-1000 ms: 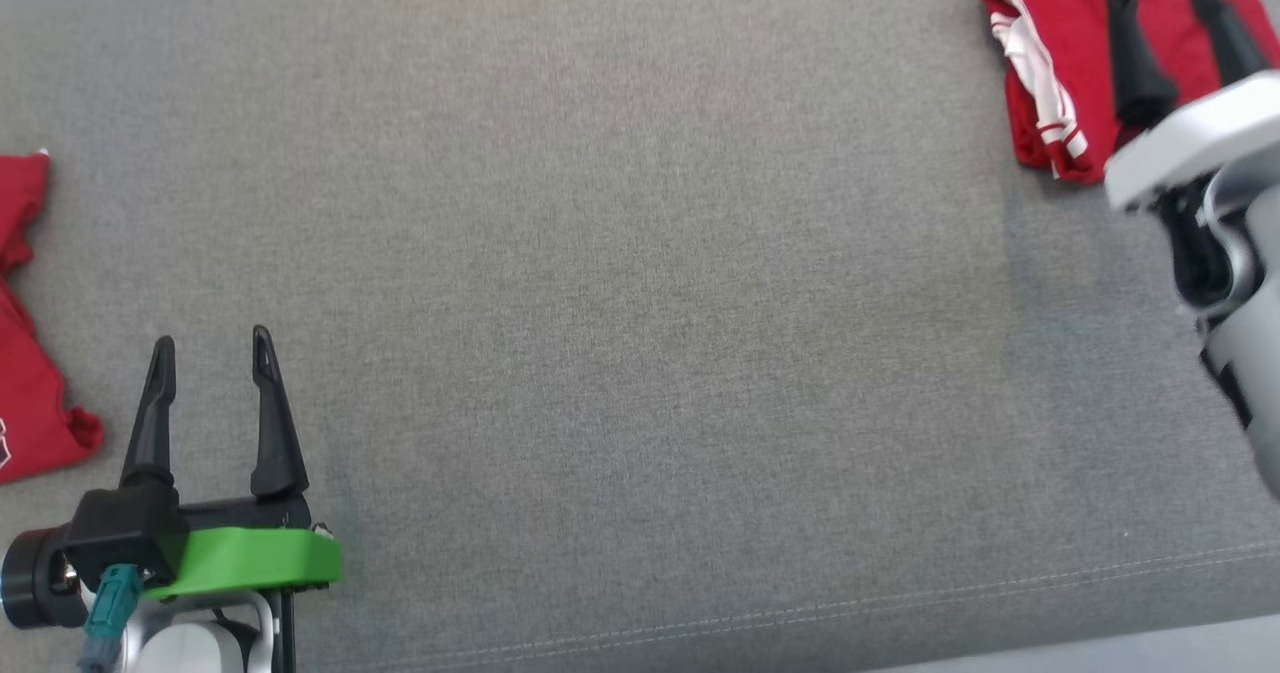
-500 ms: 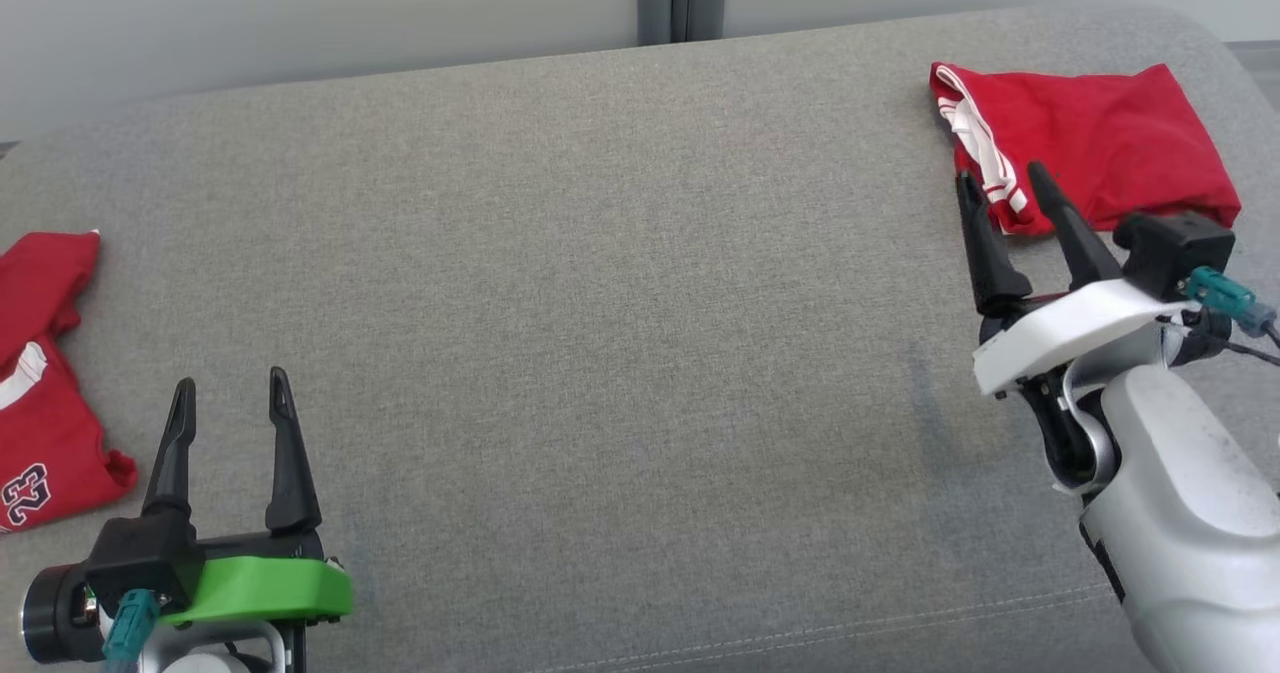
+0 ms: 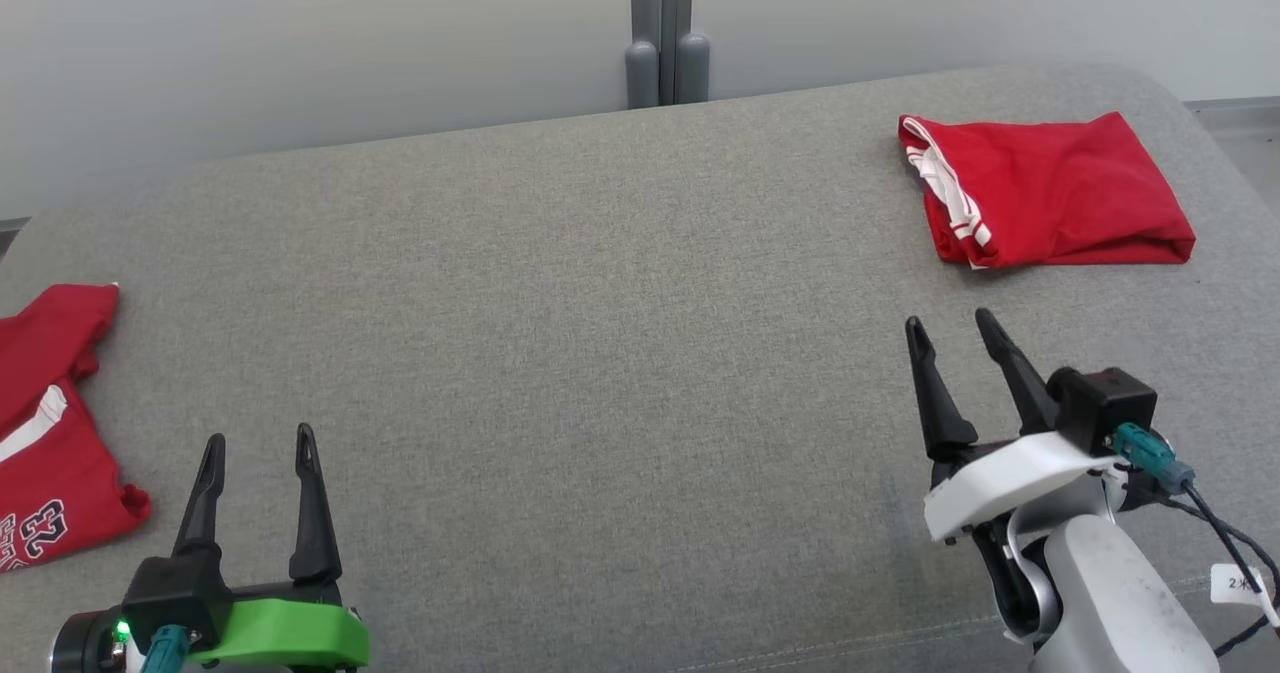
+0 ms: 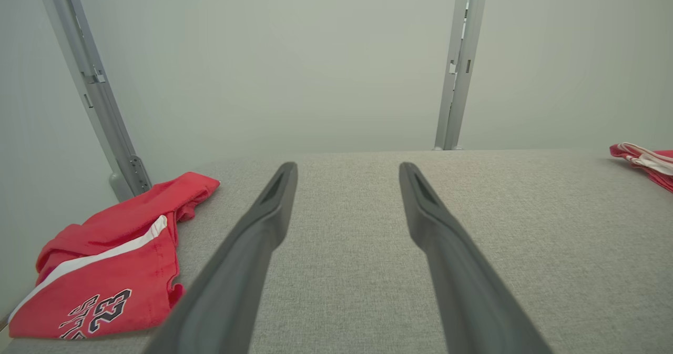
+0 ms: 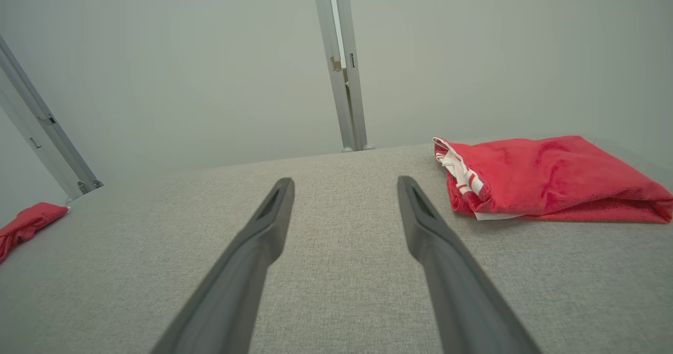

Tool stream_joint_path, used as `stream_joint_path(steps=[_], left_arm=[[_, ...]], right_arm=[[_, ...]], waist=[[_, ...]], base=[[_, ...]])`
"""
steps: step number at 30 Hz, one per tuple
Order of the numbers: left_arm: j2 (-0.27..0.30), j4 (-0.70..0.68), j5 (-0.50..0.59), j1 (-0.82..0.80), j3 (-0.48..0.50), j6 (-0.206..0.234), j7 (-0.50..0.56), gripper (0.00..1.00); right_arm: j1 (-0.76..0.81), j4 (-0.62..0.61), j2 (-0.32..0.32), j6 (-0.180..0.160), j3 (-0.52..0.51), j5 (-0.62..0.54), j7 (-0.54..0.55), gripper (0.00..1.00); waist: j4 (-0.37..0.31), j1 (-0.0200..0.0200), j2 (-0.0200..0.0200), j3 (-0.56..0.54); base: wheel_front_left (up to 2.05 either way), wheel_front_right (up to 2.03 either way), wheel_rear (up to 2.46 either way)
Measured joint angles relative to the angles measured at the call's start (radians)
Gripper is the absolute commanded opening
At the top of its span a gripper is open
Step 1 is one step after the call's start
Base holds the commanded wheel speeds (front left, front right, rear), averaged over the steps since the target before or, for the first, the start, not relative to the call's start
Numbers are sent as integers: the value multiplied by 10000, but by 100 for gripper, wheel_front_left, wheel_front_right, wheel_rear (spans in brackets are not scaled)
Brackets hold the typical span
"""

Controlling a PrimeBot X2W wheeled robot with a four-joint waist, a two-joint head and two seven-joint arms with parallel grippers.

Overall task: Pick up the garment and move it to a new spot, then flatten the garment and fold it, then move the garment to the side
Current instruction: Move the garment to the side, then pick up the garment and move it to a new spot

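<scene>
Garment (image 3: 1050, 193) apart from both wide-open, empty jaws

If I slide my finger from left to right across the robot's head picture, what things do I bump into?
Red jersey with the number 23 → left gripper → grey post → folded red garment.
</scene>
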Motion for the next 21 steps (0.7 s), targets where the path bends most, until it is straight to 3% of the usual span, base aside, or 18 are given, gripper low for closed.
stream_joint_path(steps=[7, 21], left_arm=[[56, 272, 247, 118, -63, 127, 0, 100], [286, 552, 376, 492, 102, 449, 0, 100]], right_arm=[[1016, -483, 456, 0, -633, -608, 0, 100], [1929, -1051, 677, 0, -1095, -974, 157, 100]], waist=[[29, 0, 0, -320], [-4, 0, 0, -635]], base=[[0, 0, 0], [0, 0, 0]])
